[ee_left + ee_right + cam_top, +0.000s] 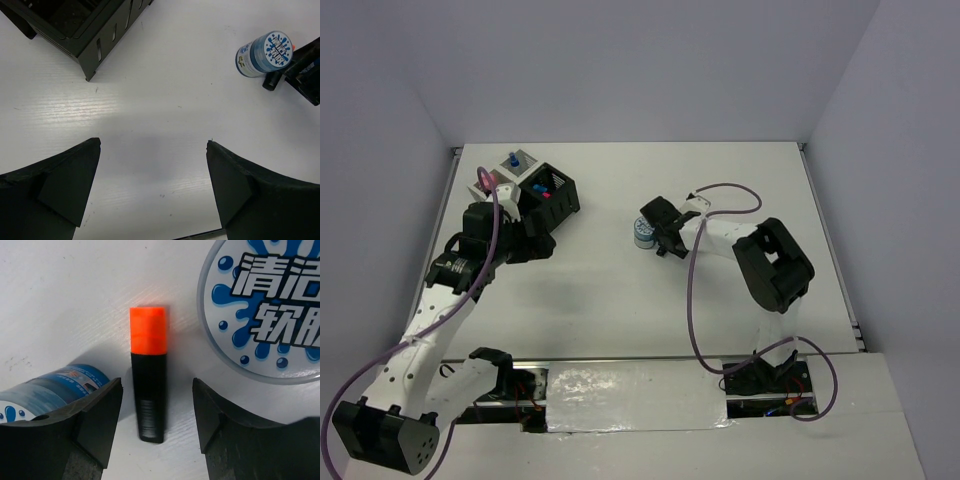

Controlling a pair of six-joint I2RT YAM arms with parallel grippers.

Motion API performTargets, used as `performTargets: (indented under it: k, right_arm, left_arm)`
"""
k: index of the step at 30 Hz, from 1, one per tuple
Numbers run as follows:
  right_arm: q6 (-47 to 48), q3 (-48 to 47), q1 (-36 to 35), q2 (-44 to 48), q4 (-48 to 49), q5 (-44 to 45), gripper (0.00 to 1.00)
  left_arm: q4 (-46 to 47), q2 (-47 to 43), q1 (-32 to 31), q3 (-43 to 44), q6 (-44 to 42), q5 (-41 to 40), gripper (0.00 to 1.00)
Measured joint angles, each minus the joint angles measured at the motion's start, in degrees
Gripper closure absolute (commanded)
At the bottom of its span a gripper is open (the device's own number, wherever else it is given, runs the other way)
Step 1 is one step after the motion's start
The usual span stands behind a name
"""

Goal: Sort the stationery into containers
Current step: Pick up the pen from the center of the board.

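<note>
Between the fingers of the open right pincer [156, 390] lies the orange-capped marker [148, 375], touching neither.

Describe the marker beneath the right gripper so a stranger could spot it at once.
On the white table, find the right gripper, low near the table's middle with its jaws open. Between its fingers lies a short black marker, flanked by two round blue-white tins. It is the only stick-shaped thing there, and its bright orange cap marks it out.
</note>
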State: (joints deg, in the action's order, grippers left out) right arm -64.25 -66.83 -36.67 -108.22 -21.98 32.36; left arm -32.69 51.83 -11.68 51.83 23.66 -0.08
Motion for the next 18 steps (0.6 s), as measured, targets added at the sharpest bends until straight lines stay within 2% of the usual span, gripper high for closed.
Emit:
performTargets:
  k: [3, 5, 6, 9, 11, 12, 13, 14, 15, 18]
  right_arm:
    - [0.22, -1.20, 0.22, -0.92, -0.52, 0.04, 0.36]
    - [0.52, -1.81, 0.33, -1.42, -0.61, -0.04, 0.47]
    - [0.66, -2.01, 0.42, -1.66, -0.68, 0.00, 0.56]
    - [0.63, -2.12, 0.61, -1.81, -0.83, -0.26, 0.61]
    - [0.59, -0.87, 0.68, -1.31, 0.66, -0.31, 0.70]
    - [0.61, 0.55, 0.68, -0.59, 2.10, -0.44, 0.82]
    - [0.44, 2.29, 0.68, 0.39, 3.82, -0.66, 0.84]
    - [0.61, 3.74, 0.70, 1.38, 5.09, -1.05, 0.97]
    - [0.68, 5.16, 0.70, 2.21, 6.34, -1.53, 1.00]
    - [1.77, 9.70, 0.70, 5.14, 10.64, -3.26, 1.00]
  left_arm:
    - [0.09, 0.02, 0.00, 0.00, -0.24, 0.35, 0.01]
    - [0.09, 0.02, 0.00, 0.00, -0.87, 0.42, 0.01]
    - [0.09, 0.02, 0.00, 0.00, -1.01, 0.42, 0.01]
    - [0.11, 0.02, 0.00, 0.00, -1.07, 0.44, 0.01]
    - [0.13, 0.02, 0.00, 0.00, -1.11, 0.46, 0.01]
    - [0.11, 0.02, 0.00, 0.00, -1.11, 0.52, 0.01]
    - [0.11, 0.02, 0.00, 0.00, -1.11, 0.61, 0.01]
    - [0.13, 0.02, 0.00, 0.00, -1.11, 0.70, 0.01]
    - [0.13, 0.02, 0.00, 0.00, -1.11, 0.85, 0.01]
    - [0.15, 0.02, 0.00, -0.02, -1.03, 1.64, 0.01]
